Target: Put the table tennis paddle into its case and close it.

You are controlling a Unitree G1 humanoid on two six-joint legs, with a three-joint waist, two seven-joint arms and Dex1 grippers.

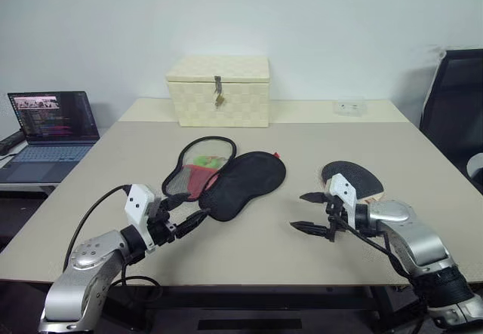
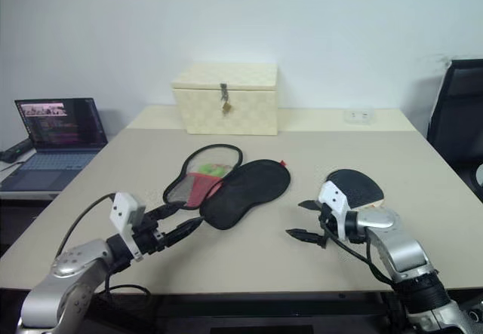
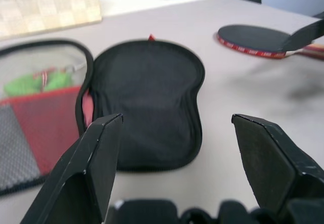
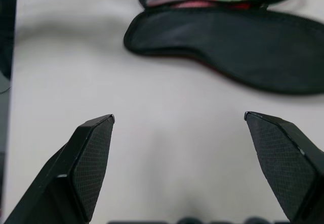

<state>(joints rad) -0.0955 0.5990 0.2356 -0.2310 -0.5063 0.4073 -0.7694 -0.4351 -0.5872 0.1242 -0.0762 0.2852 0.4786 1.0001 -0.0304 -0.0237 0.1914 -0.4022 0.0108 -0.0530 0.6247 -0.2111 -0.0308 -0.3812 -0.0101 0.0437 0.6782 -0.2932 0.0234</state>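
Both arms reach low over the table (image 1: 302, 258), angled inward. The left gripper (image 1: 189, 215), fingers apart and empty, points at the narrow end of the case (image 1: 226, 176), which lies unzipped and spread flat mid-table. The right gripper (image 1: 311, 213) hovers spread wide, holding nothing, the table tennis paddle (image 1: 353, 179) just behind it. A cream woven box (image 1: 219, 90) stands farther back; a laptop (image 1: 51, 132) sits off to the left.

Beige table (image 1: 317, 251) against a white wall (image 1: 317, 17), black chair (image 1: 456, 100) beside.
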